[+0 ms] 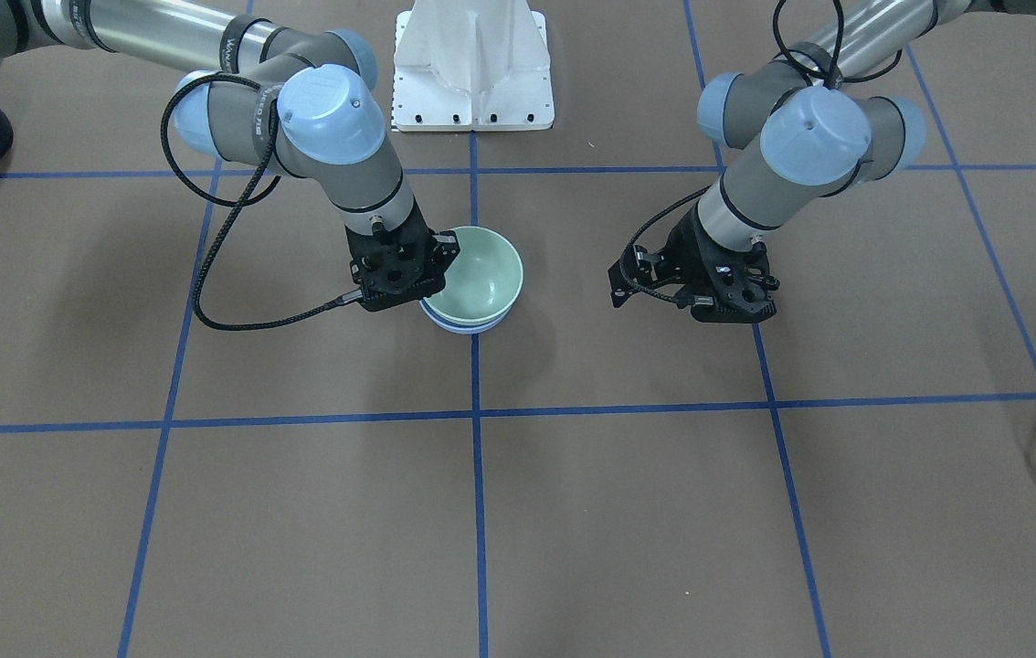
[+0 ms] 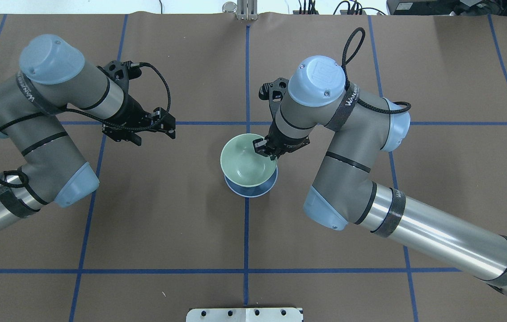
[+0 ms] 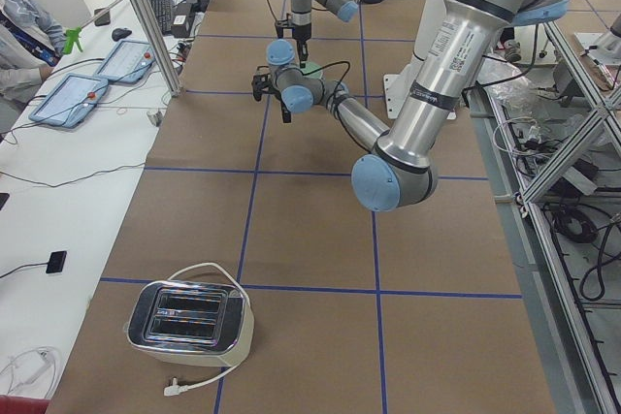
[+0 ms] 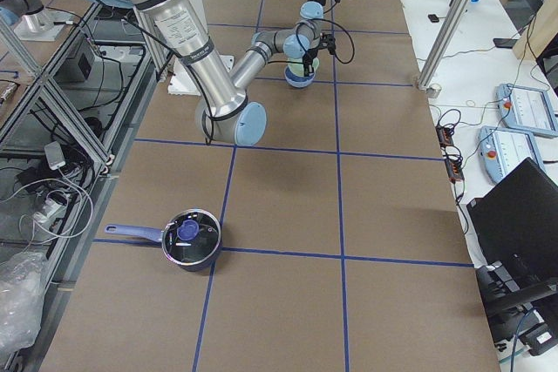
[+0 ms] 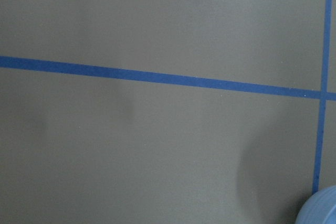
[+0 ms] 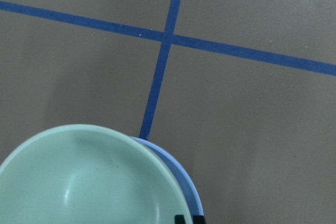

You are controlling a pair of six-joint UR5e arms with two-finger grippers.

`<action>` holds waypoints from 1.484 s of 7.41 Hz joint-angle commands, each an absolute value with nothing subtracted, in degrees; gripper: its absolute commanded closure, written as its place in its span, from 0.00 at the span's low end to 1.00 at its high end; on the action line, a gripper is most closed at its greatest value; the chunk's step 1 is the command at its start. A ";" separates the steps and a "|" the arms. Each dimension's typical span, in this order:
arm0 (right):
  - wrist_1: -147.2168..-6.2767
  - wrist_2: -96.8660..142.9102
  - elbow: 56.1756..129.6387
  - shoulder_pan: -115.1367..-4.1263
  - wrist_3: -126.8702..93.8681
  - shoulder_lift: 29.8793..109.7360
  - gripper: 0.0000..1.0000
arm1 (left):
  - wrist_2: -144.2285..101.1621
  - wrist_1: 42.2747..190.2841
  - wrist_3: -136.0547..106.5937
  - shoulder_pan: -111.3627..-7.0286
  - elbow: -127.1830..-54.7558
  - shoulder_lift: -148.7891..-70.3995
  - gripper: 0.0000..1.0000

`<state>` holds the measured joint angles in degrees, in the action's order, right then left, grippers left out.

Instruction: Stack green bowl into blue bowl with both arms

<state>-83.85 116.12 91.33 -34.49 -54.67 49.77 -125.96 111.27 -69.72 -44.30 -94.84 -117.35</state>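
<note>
Two bowls over a blue tape line [image 2: 247, 232]: the glossy mint green bowl [image 2: 247, 163] is held just above the blue bowl [image 2: 250, 192], seen overhead only as a crescent. The right wrist view shows dark fingertips [image 6: 179, 219] straddling both rims; the right gripper [image 2: 266, 151] is clenched on the green rim. The left gripper [image 2: 154, 130] hangs released, well apart

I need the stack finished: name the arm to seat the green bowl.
Right. The right gripper straddles the green bowl at its rim, over the blue bowl. The left gripper hangs open, well away from both.
</note>
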 commanded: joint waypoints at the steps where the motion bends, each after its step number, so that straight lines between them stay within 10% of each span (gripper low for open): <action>1: -83.85 116.10 90.88 -34.28 -54.67 49.75 0.88 | -125.77 111.27 -69.70 -44.30 -94.92 -117.33 0.04; 5: -83.85 116.10 90.70 -34.19 -54.75 49.75 0.75 | -125.68 111.27 -69.70 -44.30 -95.01 -117.25 0.03; 8: -83.67 116.10 90.79 -34.36 -54.23 49.75 0.01 | -125.77 111.27 -69.70 -44.30 -95.10 -117.33 0.03; 11: -82.79 116.89 94.55 -39.87 -53.88 50.44 0.00 | -126.91 111.09 -69.18 -47.00 -95.54 -117.33 0.03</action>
<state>-83.05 116.56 92.39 -36.86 -54.06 49.89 -126.21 111.10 -69.58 -45.20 -95.31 -117.37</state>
